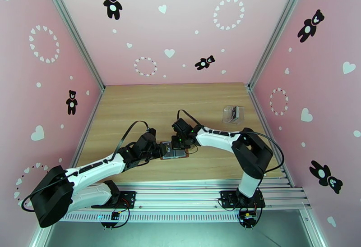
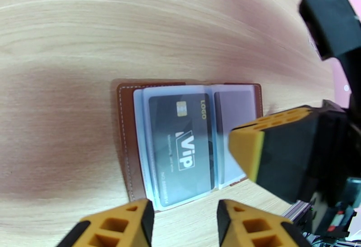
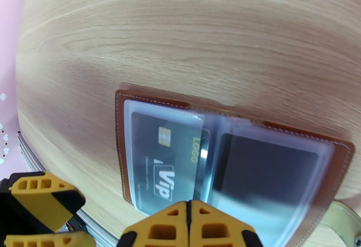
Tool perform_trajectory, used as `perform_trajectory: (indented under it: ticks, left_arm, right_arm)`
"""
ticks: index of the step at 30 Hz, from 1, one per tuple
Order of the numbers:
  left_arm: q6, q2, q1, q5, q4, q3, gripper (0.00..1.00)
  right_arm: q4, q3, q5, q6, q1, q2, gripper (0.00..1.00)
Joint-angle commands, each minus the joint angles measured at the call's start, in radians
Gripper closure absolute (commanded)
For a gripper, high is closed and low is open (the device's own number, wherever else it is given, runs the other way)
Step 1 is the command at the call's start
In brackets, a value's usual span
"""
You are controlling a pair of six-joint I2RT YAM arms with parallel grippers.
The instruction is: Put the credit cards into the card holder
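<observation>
Card holder [image 1: 173, 151] lies opened flat on the wooden table [image 1: 144, 103], near the front edge between the two arms. A dark "VIP" credit card [image 2: 180, 148] sits in one see-through pocket, and a dark rectangle shows in the pocket beside it. Left gripper [image 2: 185, 216] hovers at the holder's edge, jaws partly apart and empty; right gripper [image 3: 189, 218] is over the holder, fingers pressed together with nothing visible between them.

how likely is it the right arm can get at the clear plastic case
Probably yes: the clear plastic case sits on bare table to the right of the right gripper, nothing lying between them. The gripper is shut above the card holder, so it must open first.
</observation>
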Motion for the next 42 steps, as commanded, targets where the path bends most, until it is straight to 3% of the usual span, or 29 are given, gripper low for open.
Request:
perform_trajectory:
  ticks: [1,21,42]
  left_arm:
    - [0.009,0.008,-0.001,-0.019,-0.017,-0.018,0.57]
    - [0.010,0.029,0.000,-0.018,-0.009,-0.008,0.57]
    - [0.024,0.212,-0.001,0.070,0.137,0.066,0.57]
  right_arm:
    - [0.002,0.027,-0.024,-0.012,0.006,0.033,0.97]
    - [-0.019,0.017,0.007,-0.021,0.005,0.066,0.98]
    - [-0.001,-0.002,0.004,-0.016,0.006,0.081,0.98]
